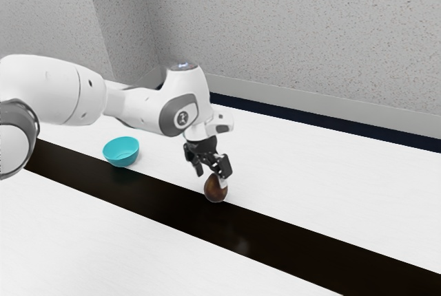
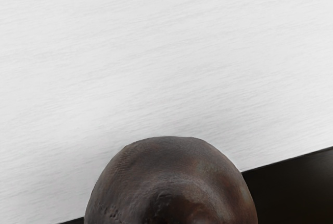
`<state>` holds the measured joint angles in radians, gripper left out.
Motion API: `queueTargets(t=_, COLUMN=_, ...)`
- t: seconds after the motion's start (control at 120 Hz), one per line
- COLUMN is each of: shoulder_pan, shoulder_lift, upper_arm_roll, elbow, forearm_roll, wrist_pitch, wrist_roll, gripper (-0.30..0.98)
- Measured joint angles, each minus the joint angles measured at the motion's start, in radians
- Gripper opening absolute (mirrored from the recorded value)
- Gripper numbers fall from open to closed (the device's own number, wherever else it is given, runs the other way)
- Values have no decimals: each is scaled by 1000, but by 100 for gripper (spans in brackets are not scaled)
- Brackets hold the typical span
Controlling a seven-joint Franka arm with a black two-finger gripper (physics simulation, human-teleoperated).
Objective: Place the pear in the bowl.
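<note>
My gripper (image 1: 211,175) is at the pear's top in the exterior view, its black fingers apart and open. One finger overlaps the pear's upper right side; the other is just off its upper left. The dark brown pear (image 1: 214,192) stands upright near the border of the white surface and the dark strip. In the wrist view, the rounded top of the pear (image 2: 171,182) is large and close under my hand. A turquoise bowl (image 1: 121,152) sits farther toward the exterior view's left, apart from the pear.
The white tabletop (image 1: 331,193) extends toward the exterior view's right. A glossy black strip (image 1: 275,237) runs diagonally across the scene, passing close to the bowl and pear. Behind the table rises a speckled grey wall (image 1: 296,34).
</note>
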<state>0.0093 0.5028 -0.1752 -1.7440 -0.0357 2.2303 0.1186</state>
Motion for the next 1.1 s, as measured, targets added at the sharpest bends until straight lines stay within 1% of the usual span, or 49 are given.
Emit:
queueTargets(t=0.442, shoulder_pan=1, shoulder_lift=67, upper_arm_roll=-1, elbow=19, forearm_roll=-12, wrist_pitch=17, wrist_roll=17, gripper=68)
queueTargets(t=0.658, shoulder_pan=1, shoulder_lift=70, upper_arm_roll=-1, elbow=19, forearm_roll=-29, wrist_pitch=24, wrist_roll=21, gripper=49)
queueTargets(t=0.875, shoulder_pan=1, shoulder_lift=58, upper_arm_roll=-1, elbow=22, forearm_roll=-35, wrist_pitch=27, wrist_roll=18, gripper=41)
queueTargets(t=1.042, shoulder_pan=18, shoulder_lift=-19, upper_arm_roll=0, elbow=25, forearm_roll=-30, wrist_pitch=15, wrist_roll=12, gripper=30)
queueTargets(t=1.1, shoulder_pan=43, shoulder_lift=-49, upper_arm_roll=1, elbow=21, forearm_roll=-27, wrist_pitch=4, wrist_roll=7, gripper=30)
